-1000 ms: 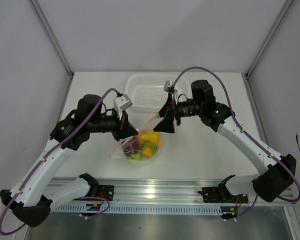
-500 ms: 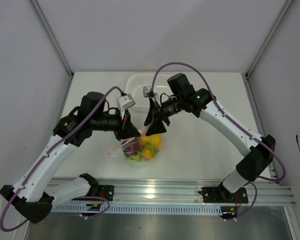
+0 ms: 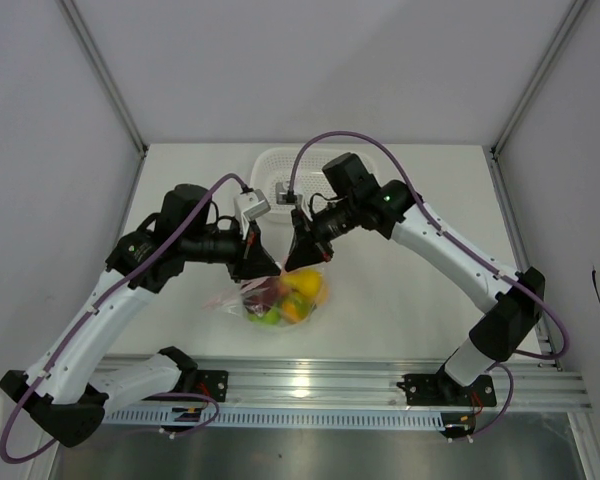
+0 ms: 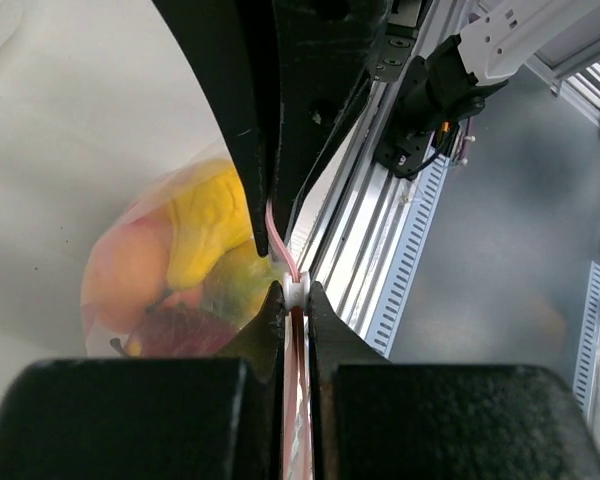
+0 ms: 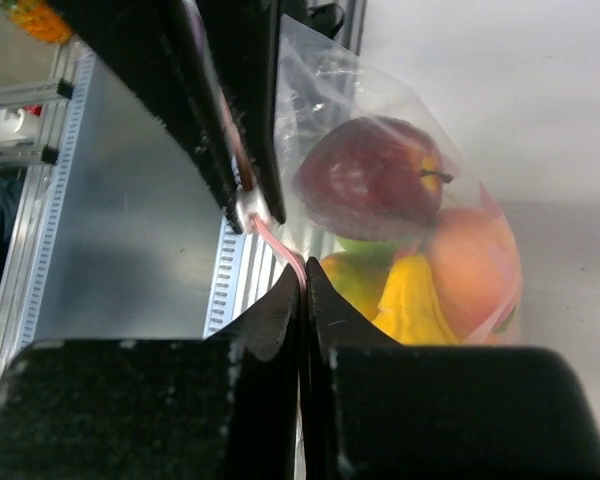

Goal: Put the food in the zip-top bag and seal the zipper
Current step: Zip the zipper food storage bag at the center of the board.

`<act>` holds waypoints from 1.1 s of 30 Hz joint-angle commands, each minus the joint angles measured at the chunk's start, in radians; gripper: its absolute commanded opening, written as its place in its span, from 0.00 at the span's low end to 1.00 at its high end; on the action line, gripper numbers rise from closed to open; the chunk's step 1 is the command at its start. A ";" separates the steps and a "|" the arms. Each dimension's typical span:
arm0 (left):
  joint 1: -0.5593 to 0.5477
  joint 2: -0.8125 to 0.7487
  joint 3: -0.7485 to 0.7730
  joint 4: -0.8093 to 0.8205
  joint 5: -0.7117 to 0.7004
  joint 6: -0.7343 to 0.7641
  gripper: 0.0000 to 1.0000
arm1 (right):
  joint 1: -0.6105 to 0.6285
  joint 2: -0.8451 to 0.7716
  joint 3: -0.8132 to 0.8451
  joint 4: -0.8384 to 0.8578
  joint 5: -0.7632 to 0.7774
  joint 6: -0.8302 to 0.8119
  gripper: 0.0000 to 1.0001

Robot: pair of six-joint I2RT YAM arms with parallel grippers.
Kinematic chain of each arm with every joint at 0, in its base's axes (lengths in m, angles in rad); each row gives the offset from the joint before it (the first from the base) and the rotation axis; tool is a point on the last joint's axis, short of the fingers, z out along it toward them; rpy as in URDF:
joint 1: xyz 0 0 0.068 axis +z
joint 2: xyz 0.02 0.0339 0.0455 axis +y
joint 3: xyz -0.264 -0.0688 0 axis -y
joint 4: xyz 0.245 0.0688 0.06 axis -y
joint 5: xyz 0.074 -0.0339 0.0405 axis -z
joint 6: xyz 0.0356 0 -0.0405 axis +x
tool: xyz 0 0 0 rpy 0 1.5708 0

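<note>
- Pinching the zipper point(image 4: 280, 240) of the zip-top bag point(image 3: 275, 300), the left gripper point(image 4: 293, 292) is holding its fingers closed on the thin red-pink strip, which is running out from between the tips.
- The right gripper point(image 5: 303, 275) is clamping the same strip just beside it. Its fingers are pressing together, with the pink line emerging at their tips.
- A small white piece point(image 5: 248, 208) on the strip is sitting right at the left gripper's fingertips, a short stretch of zipper apart from the right gripper's hold.
- In the top view the two grippers are facing each other over the bag, left one on the left and right one on the right, their tips very near each other.
- The food is sitting inside the bag, bunched together below the fingers:
  - a dark red apple point(image 5: 370, 180) is lying uppermost in the right wrist view
  - a peach point(image 5: 475, 265) is pressing against the plastic beside it
  - a yellow piece point(image 5: 410, 300) and a green piece point(image 5: 350, 275) are crowding in between them
- The bag is bulging around the fruit over the middle of the bench point(image 3: 410, 290), toward its near edge. Whether its bottom is resting on the surface cannot be told.
- A white perforated basket point(image 3: 265, 165) is standing on the bench behind the grippers, partly hidden by the right arm.
</note>
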 commanded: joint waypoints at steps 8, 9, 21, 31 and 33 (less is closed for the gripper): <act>0.004 -0.050 0.007 0.042 -0.111 0.000 0.00 | -0.026 -0.160 -0.177 0.392 0.341 0.292 0.00; 0.004 -0.055 -0.006 0.044 -0.131 -0.006 0.01 | -0.031 -0.178 -0.199 0.426 0.353 0.320 0.00; 0.004 -0.179 -0.041 0.015 -0.368 -0.121 0.04 | -0.107 -0.261 -0.352 0.487 0.554 0.523 0.00; 0.004 -0.228 -0.038 -0.056 -0.519 -0.199 0.03 | -0.100 -0.272 -0.374 0.484 0.634 0.567 0.00; 0.004 -0.229 -0.041 -0.062 -0.522 -0.196 0.01 | -0.100 -0.273 -0.369 0.468 0.643 0.563 0.00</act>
